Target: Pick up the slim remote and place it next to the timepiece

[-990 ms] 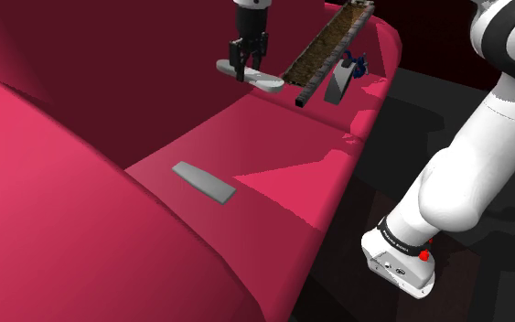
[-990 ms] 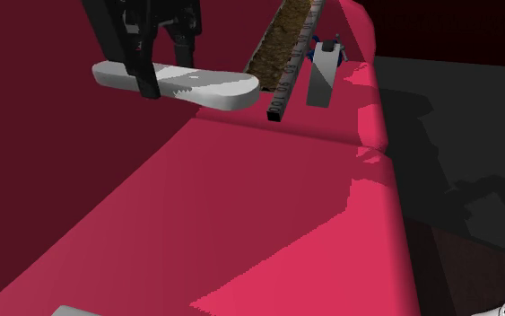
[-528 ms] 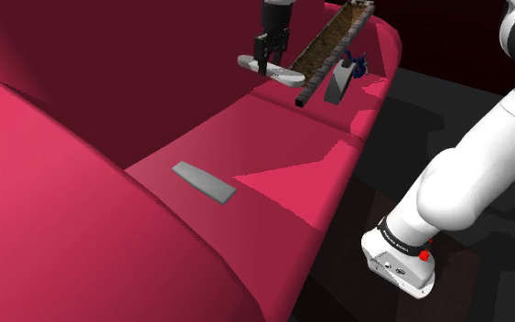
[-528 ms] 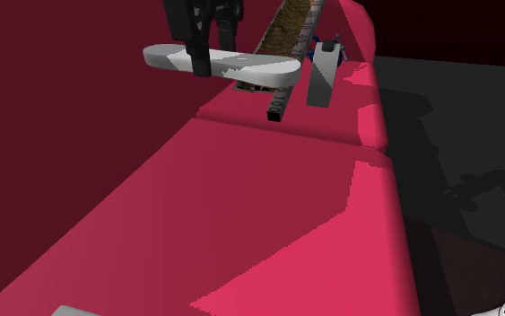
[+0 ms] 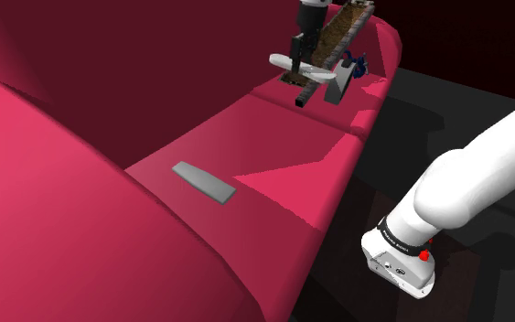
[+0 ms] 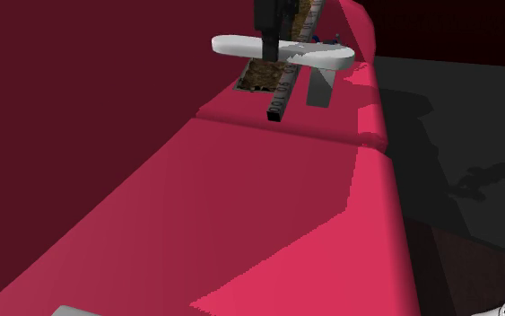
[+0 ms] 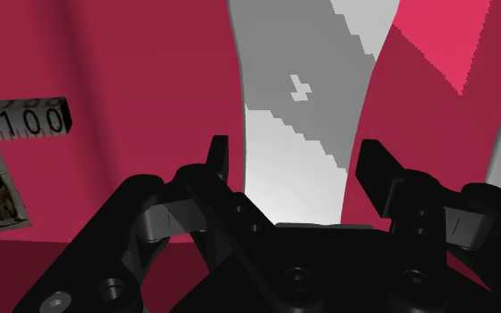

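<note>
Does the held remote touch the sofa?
No, the remote hangs in the gripper, clear of the sofa seat.

Living room of a home: a long crimson upholstered sofa (image 5: 273,137) with deep seat cushions and a tall backrest runs the length of the scene. On its seat lies a flat grey rectangular slab shaped like a handset (image 5: 203,182). Above the sofa's far end hangs a slim pale grey remote (image 6: 326,57). Dark flooring (image 5: 447,110) stretches beside the sofa's front edge.

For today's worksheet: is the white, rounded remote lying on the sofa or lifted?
Lifted: gripper clasps remote clear above the red seat.
</note>
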